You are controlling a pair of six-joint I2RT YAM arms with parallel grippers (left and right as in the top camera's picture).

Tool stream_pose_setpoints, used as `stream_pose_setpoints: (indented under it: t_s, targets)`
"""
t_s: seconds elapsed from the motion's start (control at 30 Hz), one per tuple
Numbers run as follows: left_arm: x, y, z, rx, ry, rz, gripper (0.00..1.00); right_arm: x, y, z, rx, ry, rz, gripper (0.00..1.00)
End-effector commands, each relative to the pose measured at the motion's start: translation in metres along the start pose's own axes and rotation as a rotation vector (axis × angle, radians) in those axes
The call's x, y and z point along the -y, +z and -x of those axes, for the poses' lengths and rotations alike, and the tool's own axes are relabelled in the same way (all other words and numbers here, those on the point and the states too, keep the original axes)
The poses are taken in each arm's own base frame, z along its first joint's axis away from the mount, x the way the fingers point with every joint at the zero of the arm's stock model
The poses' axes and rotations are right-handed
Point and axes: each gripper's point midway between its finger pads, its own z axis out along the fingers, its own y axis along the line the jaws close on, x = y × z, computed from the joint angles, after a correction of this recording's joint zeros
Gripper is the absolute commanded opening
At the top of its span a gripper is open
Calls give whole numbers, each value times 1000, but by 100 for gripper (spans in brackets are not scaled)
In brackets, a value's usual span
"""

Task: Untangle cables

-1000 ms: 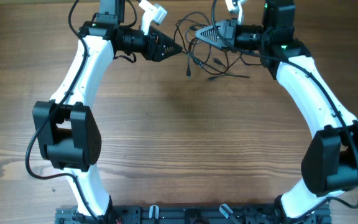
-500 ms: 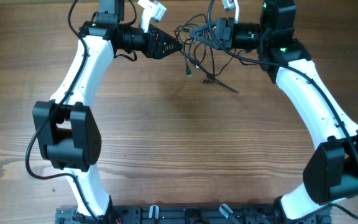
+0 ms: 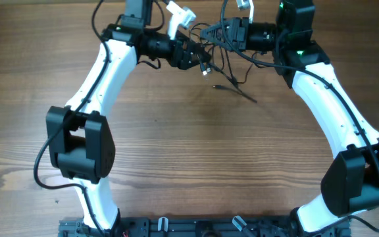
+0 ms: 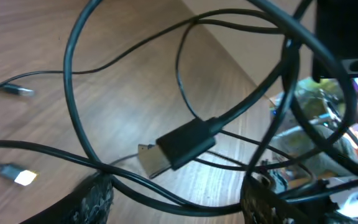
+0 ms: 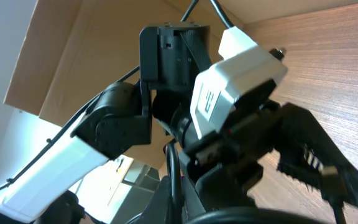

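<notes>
The cables (image 3: 224,60) are a bundle of thin black wires at the far middle of the table, with one strand (image 3: 241,93) hanging above the wood. My right gripper (image 3: 210,31) holds the bundle up from the right. In the right wrist view it (image 5: 174,200) is shut on a cable strand (image 5: 171,168). My left gripper (image 3: 196,56) has pushed into the bundle from the left. Its fingers (image 4: 95,199) stand apart, open, and two strands (image 4: 185,200) run across the gap. A flat black plug (image 4: 185,142) hangs just beyond them.
Small plug ends (image 4: 18,177) hang above the wooden table (image 3: 176,131) to the left in the left wrist view. The left arm's white wrist (image 5: 229,93) fills the right wrist view close up. The table's far edge (image 4: 229,50) is near, with clutter behind it.
My left arm has moved right into the cable bundle and its jaws have widened. The right gripper has drawn the bundle up and back, and the loose strand has swung in the air.
</notes>
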Motion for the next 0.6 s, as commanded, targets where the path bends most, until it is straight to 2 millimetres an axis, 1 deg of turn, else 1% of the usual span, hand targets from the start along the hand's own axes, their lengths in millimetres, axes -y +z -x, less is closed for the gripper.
stream_pose_setpoints:
  t_s: [0.0,0.1,0.2,0.27,0.33,0.4,0.43,0.47,0.53,0.57]
  targets:
    - [9,3,-2,5,-16,-72,67,-29,-5,6,2,-69,41,5]
    - [9,1,-2,10,-18,-77,66,-29,-5,6,2,-70,41,5]
    - [5,-2,-1,15,-22,-65,61,-29,-5,6,2,-71,41,5]
    - [-1,-3,-2,11,-23,-35,54,-29,-6,6,3,-71,40,5]
    - [-11,-3,-5,-3,-26,24,42,-29,-7,7,6,-73,40,5]
    - [-22,-4,-9,-21,-34,87,33,-29,-7,8,9,-77,40,5]
    - [-26,-5,-11,-28,-38,110,30,-30,-8,9,12,-84,41,5]
    - [-31,-6,-13,-37,-43,142,25,-30,-8,10,14,-87,41,4]
    - [-41,-9,-15,-47,-69,200,21,-29,-10,12,21,-90,39,5]
    - [-45,-10,-16,-50,-75,223,17,-28,-12,13,25,-89,37,5]
